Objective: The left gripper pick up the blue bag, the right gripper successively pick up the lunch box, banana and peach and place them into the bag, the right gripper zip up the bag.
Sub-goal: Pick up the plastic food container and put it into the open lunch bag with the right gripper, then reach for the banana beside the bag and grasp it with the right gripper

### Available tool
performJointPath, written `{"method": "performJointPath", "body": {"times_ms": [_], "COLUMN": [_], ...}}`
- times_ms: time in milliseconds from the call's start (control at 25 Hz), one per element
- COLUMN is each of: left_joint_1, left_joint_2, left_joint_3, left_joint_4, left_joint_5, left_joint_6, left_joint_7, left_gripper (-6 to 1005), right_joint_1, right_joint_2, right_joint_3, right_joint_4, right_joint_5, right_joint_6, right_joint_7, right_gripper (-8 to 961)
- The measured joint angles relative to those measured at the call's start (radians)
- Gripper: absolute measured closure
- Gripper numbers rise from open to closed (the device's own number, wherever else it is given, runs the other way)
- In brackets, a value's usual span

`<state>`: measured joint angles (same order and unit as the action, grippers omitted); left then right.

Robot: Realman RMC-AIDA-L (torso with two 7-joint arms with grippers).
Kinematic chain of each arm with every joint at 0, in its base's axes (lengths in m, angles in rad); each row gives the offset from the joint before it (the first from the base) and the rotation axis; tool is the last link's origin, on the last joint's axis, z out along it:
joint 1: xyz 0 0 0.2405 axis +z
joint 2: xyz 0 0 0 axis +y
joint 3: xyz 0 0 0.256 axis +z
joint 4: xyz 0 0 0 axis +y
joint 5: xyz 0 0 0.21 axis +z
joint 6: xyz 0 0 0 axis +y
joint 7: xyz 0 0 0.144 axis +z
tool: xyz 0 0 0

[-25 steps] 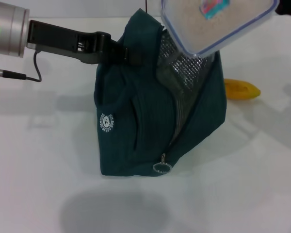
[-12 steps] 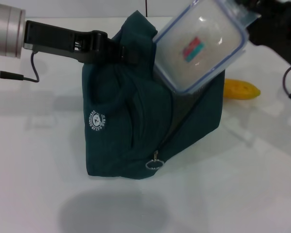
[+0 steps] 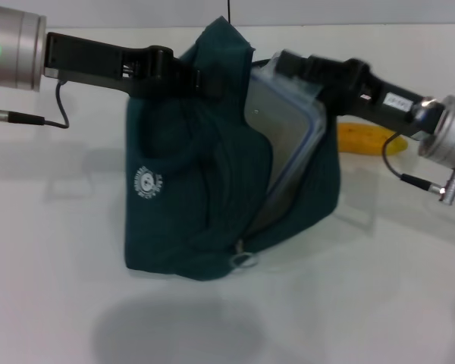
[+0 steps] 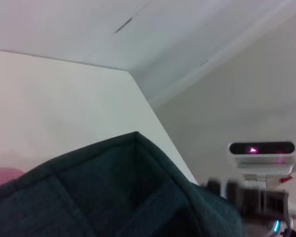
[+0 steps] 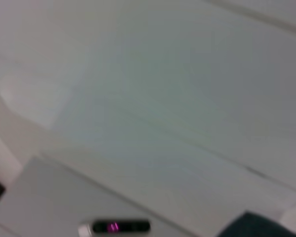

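The blue bag (image 3: 186,189) stands on the white table, held up at its top edge by my left gripper (image 3: 191,80), which is shut on the fabric. The lunch box (image 3: 287,140) stands on edge, its lower half inside the bag's open mouth. My right gripper (image 3: 307,67) is shut on the box's upper rim. The banana (image 3: 366,139) lies on the table behind the right arm, partly covered by it. In the head view the peach is hidden; the left wrist view shows a pink patch of the peach (image 4: 2,177) beside the bag's fabric (image 4: 113,197).
The bag's ring zip pull (image 3: 245,260) hangs low at the front, with the zip open. White table (image 3: 379,288) surrounds the bag. A cable (image 3: 42,117) trails from the left arm. The right wrist view shows a corner of the bag (image 5: 266,224).
The lunch box has turned onto its edge and gone down into the bag's mouth. My right arm has come down into view with it. The bag has shifted slightly left.
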<state>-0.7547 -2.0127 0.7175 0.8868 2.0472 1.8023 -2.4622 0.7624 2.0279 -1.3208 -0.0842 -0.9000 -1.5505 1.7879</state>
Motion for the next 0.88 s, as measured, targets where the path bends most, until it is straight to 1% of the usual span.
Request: {"method": "performJointPath", "body": {"times_ms": [120, 320, 520, 640, 720, 760, 800, 840, 880], "left_joint_1": [0.004, 0.02, 0.042, 0.055, 0.07, 0.083, 0.086, 0.094, 0.102], "left_joint_2": [0.003, 0.012, 0.023, 0.03, 0.038, 0.046, 0.048, 0.053, 0.057], "left_joint_3": [-0.001, -0.005, -0.01, -0.029, -0.042, -0.045, -0.045, -0.046, -0.046], "left_joint_4": [0.0, -0.001, 0.003, 0.005, 0.007, 0.008, 0.008, 0.008, 0.008], "left_joint_5": [0.0, -0.001, -0.002, -0.003, -0.005, -0.011, -0.013, -0.019, -0.027], "left_joint_6": [-0.004, -0.007, -0.009, -0.009, -0.009, -0.008, -0.007, -0.006, -0.003], "left_joint_7": [0.001, 0.003, 0.004, 0.005, 0.008, 0.009, 0.009, 0.009, 0.009], "left_gripper": [960, 959, 959, 959, 960, 961, 961, 961, 962], "right_joint_1": [0.0, -0.046, -0.073, -0.102, -0.136, -0.155, -0.173, -0.202, -0.222], "right_joint_2": [0.0, 0.0, 0.0, -0.006, -0.016, -0.023, -0.03, -0.048, -0.064], "right_joint_3": [-0.045, -0.092, -0.088, -0.083, -0.081, -0.079, -0.076, -0.069, -0.06], "right_joint_4": [-0.036, -0.134, -0.16, -0.173, -0.218, -0.244, -0.273, -0.317, -0.351], "right_joint_5": [0.001, 0.008, 0.01, 0.013, 0.015, 0.015, 0.012, 0.002, -0.012], "right_joint_6": [0.016, 0.033, 0.035, 0.028, 0.02, 0.018, 0.018, 0.021, 0.028], "right_joint_7": [-0.004, -0.011, -0.012, -0.021, -0.04, -0.049, -0.054, -0.06, -0.064], "right_gripper": [804, 797, 704, 648, 611, 592, 494, 396, 354]}}
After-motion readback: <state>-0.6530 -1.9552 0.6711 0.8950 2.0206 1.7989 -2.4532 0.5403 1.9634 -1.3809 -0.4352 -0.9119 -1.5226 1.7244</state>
